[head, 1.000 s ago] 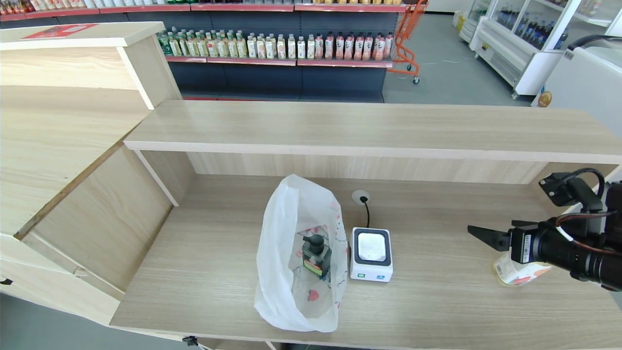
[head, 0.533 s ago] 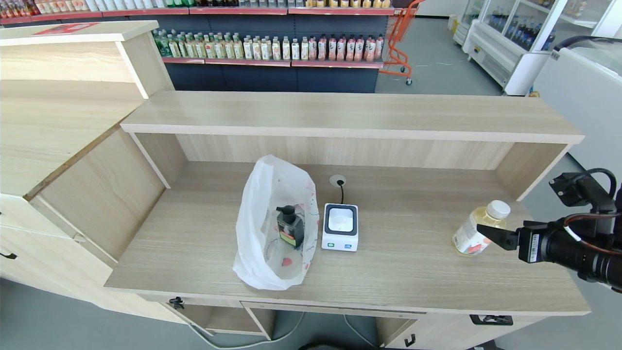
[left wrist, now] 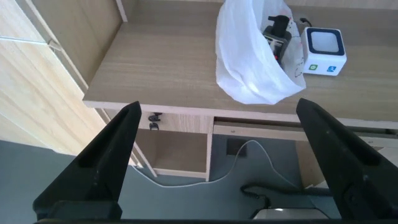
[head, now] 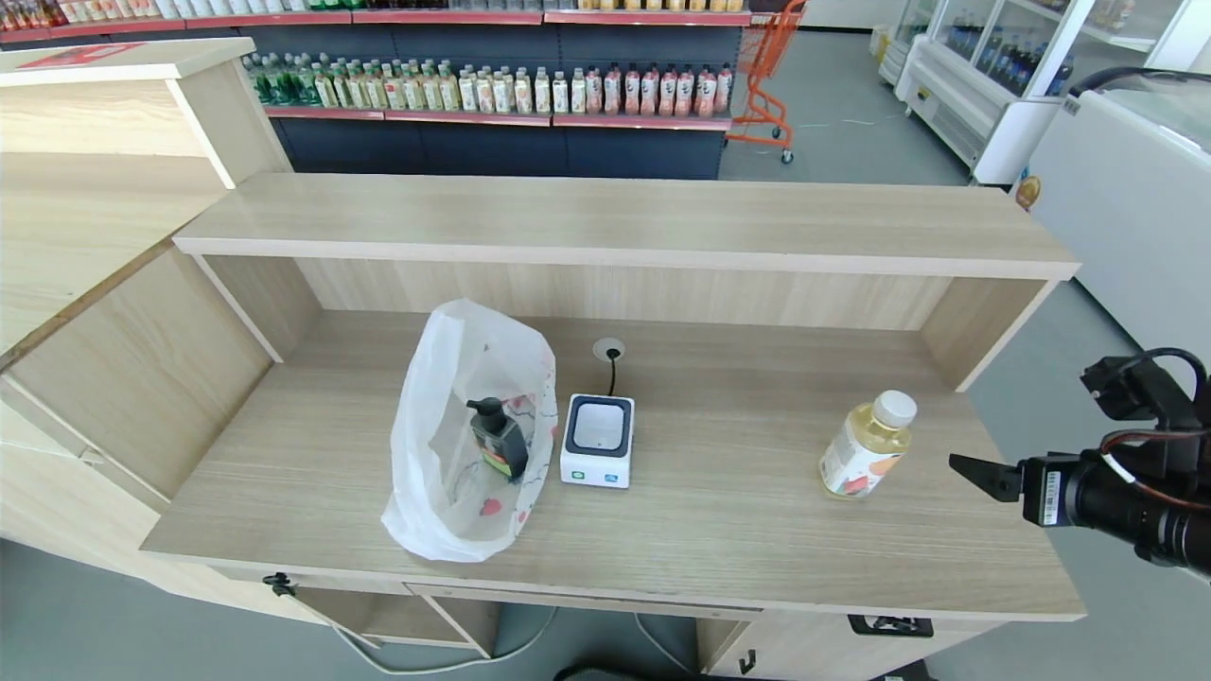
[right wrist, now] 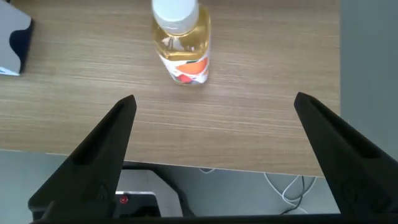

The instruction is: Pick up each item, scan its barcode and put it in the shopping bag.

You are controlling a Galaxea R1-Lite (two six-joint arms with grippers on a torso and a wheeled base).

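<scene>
Right jaws open, drawn back clear of upright bottle (head: pixel 868 445)

A small supermarket, seen from the cashier's side of a light wooden checkout counter (head: pixel 719 511). Beyond the counter, across a grey-floored aisle, red-edged shelves (head: pixel 473 116) carry long rows of bottled drinks (head: pixel 544 92), with an orange trolley (head: pixel 768 71) parked at their end. Glass-fronted drink coolers (head: pixel 974 76) and a white chest freezer (head: pixel 1126 189) stand past the counter's right end. On the counter sit a white barcode scanner (head: pixel 599 441) and, just beside it, a plastic shopping bag (head: pixel 426 473).
</scene>
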